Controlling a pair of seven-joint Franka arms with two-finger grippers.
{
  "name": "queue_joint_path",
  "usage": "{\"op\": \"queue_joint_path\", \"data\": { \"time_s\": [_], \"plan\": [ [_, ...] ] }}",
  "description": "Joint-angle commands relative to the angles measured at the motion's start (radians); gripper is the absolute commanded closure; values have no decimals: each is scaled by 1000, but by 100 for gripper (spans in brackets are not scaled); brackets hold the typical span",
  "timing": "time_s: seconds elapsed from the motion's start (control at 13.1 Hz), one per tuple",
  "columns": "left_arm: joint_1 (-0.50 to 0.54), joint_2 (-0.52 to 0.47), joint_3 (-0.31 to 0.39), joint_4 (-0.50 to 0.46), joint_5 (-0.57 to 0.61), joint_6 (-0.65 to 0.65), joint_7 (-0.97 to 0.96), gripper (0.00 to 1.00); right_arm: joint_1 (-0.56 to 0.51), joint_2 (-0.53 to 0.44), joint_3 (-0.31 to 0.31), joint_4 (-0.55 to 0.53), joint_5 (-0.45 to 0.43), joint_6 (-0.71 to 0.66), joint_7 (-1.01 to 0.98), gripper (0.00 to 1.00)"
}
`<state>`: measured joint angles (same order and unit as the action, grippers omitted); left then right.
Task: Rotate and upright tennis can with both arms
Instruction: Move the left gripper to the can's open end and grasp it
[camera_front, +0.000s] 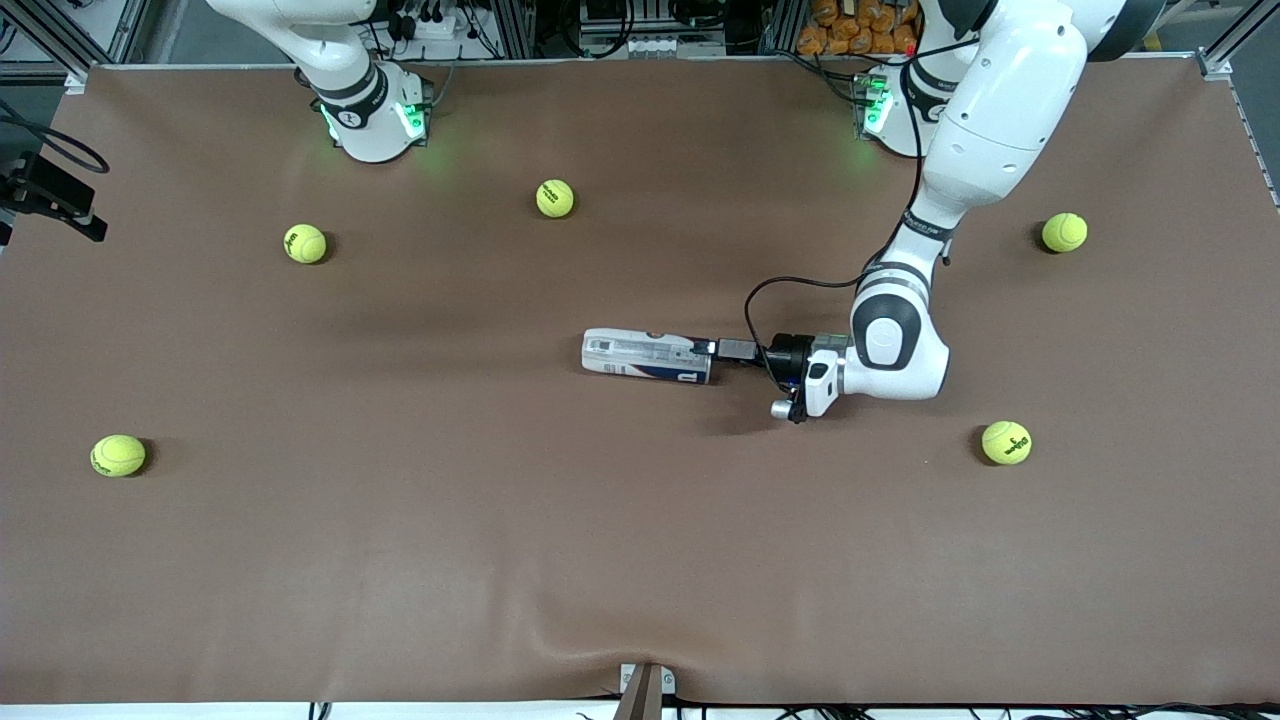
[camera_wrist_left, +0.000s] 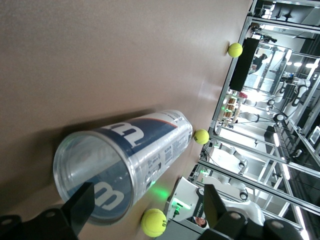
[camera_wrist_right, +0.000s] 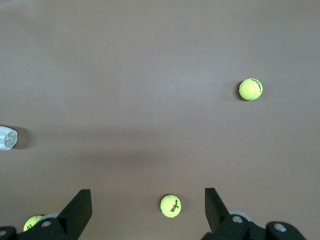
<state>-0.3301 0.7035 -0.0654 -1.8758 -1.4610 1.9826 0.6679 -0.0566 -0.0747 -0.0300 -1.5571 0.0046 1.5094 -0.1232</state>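
Left claw sits low over the middle of the bench, level with the tennis can and right at its end. Its fingers are spread wide, one above the can and the other in front of its clear open end, and from the left wrist view they look just short of touching the plastic, though I can't be sure of that. The can lies flat on its side along the bench, its mouth toward the left arm's end and its other end toward the right arm's end, the navy and white label turned partly upward.

Right claw hangs high above the bench near its own base, waiting, fingers spread apart with nothing between them; only the arm's base, lower link and claw show in the front view.

Five tennis balls lie loose and well apart from the can: one farther from the front camera than the can, one and one toward the right arm's end, and one and one toward the left arm's end, the last near the left arm's bent wrist.
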Motion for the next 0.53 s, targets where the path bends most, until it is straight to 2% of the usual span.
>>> {"op": "queue_joint_path", "data": {
  "time_s": [0.0, 0.08, 0.3, 0.46],
  "plan": [
    [-33, 16, 2, 23, -42, 38, 24, 53, 3, 3, 2, 12, -8, -14, 13, 0],
    [-33, 17, 2, 23, -42, 38, 24, 58, 3, 3, 2, 12, -6, -15, 11, 0],
    [-29, 16, 2, 21, -36, 38, 70, 100, 1, 3, 2, 12, -5, -20, 10, 0],
    [-27, 10, 4, 21, -33, 38, 88, 100, 1, 1, 2, 12, -3, -34, 13, 0]
  ]
}}
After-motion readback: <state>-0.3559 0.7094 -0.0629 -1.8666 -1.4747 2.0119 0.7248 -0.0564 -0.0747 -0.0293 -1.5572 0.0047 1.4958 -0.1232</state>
